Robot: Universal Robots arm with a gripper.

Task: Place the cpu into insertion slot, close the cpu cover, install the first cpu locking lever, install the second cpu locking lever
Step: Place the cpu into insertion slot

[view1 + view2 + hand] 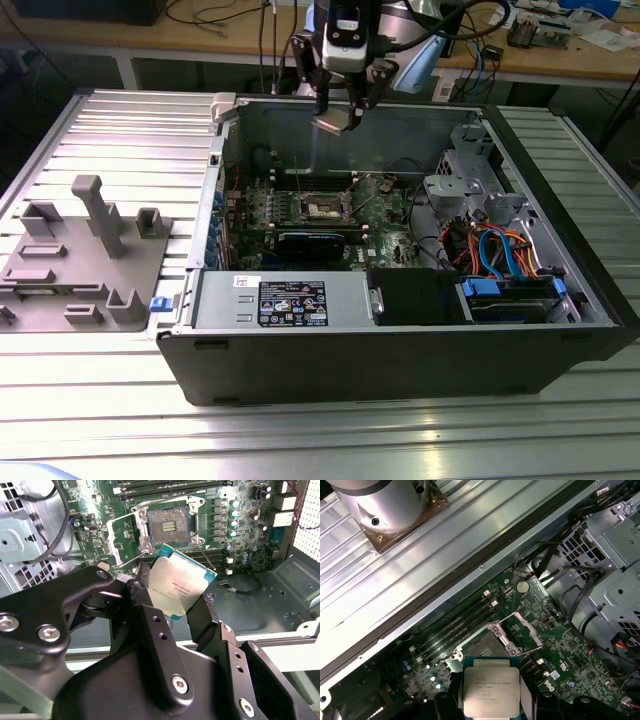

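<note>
- The gripper (pixel 340 118) hung above the open case (pixel 400 370), jaws clenched on the cpu (pixel 181 585) (tilted).
- The insertion slot (pixel 168 526) lay bare below, well apart.

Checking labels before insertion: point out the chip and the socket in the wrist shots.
chip (pixel 182 582), second wrist view, middle of its metal top.
socket (pixel 168 526), second wrist view, its dark centre.

Robotics lab or workshop: open PC case (pixel 400 360) is sitting on slotted aluminium table (pixel 300 440), cable-strewn wooden workbench (pixel 230 38) running along 12 o'clock, grey fixture (pixel 90 255) lying at 9.
</note>
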